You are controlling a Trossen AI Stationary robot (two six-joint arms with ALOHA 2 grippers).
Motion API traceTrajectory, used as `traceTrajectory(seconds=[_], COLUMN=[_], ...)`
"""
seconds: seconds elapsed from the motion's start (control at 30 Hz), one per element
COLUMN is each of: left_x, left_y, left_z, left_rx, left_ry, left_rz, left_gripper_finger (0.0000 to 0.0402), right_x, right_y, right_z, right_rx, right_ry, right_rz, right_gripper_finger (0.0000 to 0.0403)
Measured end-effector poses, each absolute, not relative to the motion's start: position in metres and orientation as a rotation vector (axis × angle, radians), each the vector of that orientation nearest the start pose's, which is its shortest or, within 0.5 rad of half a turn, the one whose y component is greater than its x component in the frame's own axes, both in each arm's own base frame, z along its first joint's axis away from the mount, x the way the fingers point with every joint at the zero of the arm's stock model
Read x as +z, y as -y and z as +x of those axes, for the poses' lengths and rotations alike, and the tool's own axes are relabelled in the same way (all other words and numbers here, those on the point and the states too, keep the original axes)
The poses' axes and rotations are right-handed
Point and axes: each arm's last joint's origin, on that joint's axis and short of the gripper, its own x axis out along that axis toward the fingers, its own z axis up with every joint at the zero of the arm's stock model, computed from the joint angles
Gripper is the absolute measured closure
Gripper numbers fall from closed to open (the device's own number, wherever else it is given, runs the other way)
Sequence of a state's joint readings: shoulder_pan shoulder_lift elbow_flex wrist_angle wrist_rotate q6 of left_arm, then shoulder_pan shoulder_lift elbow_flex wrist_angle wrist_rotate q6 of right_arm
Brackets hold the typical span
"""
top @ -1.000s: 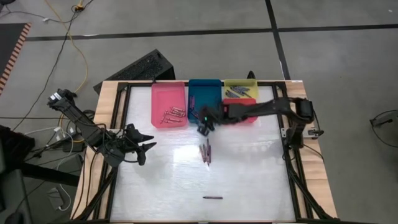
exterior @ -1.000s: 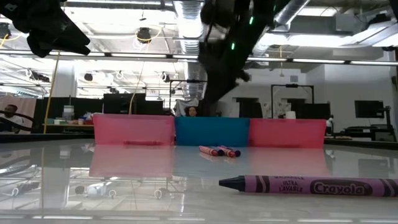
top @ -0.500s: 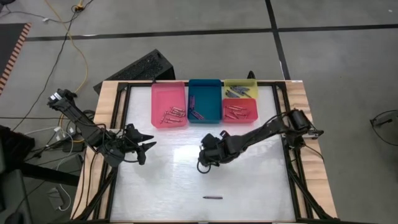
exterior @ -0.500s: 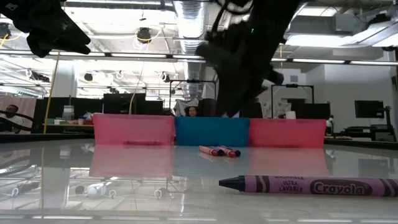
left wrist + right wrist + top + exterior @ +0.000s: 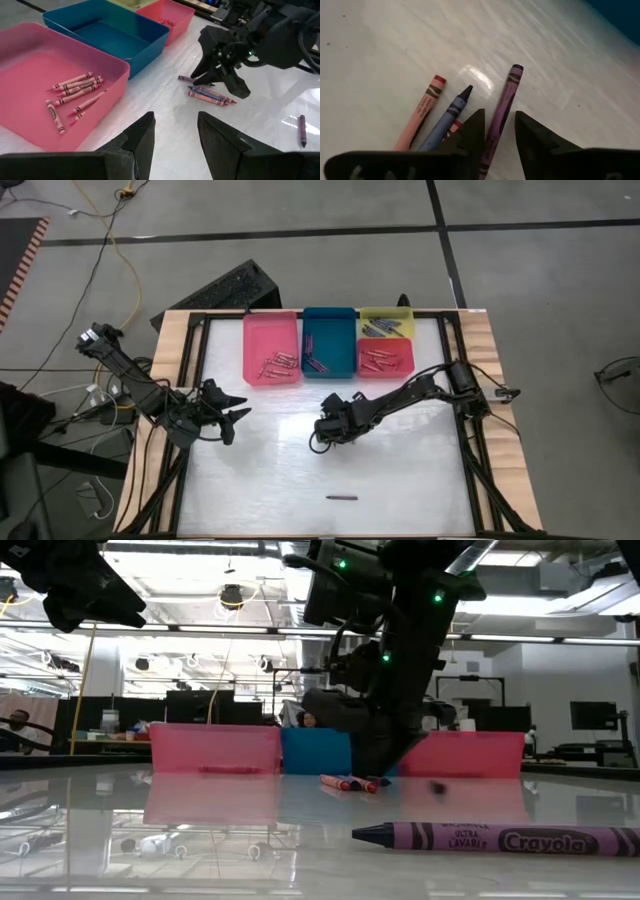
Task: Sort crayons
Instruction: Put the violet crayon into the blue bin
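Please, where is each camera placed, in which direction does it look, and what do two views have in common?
High view: above, facing down on the table, both arms.
Low view: table height, facing the trays; right arm above.
Left wrist view: on the left arm, past the left gripper toward the pink tray and the right gripper.
Right wrist view: facing down past the right gripper at the crayons.
Shared: the wrist views both show these crayons.

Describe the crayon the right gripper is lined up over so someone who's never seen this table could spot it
Mid-table, in front of the teal tray, the right gripper is down at a small cluster of crayons. The purple crayon lies between its fingers, beside a blue one and a reddish-pink one.
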State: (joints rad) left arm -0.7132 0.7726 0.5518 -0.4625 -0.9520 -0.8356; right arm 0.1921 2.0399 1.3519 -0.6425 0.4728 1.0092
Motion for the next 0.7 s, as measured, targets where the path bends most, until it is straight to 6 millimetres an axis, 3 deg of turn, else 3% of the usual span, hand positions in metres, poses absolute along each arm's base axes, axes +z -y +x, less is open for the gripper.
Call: traceTrajectory(seconds=[0.17, 0.37, 0.53, 0.7], left_x=[0.239, 0.239, 0.239, 0.239], left_y=[0.079, 0.079, 0.079, 0.079], left_z=[0.128, 0.128, 0.128, 0.128], left_rx=[0.395, 0.396, 0.396, 0.396], left_ry=[-0.327, -0.326, -0.326, -0.326], left_rz=[-0.308, -0.308, -0.31, -0.31], left_gripper_finger=[0.0262, 0.0262, 0.0262, 0.0262], right_x=[0.138, 0.136, 0.143, 0.164], right_y=[-0.063, -0.063, -0.064, -0.07], right_z=[0.384, 0.383, 0.383, 0.375], right_rx=[-0.824, -0.824, -0.805, -0.784], right_ry=[-0.99, -0.996, -0.989, -0.939], right_rz=[0.452, 0.45, 0.449, 0.397], right_gripper_finger=[0.0304, 0.0389, 0.0392, 0.0399])
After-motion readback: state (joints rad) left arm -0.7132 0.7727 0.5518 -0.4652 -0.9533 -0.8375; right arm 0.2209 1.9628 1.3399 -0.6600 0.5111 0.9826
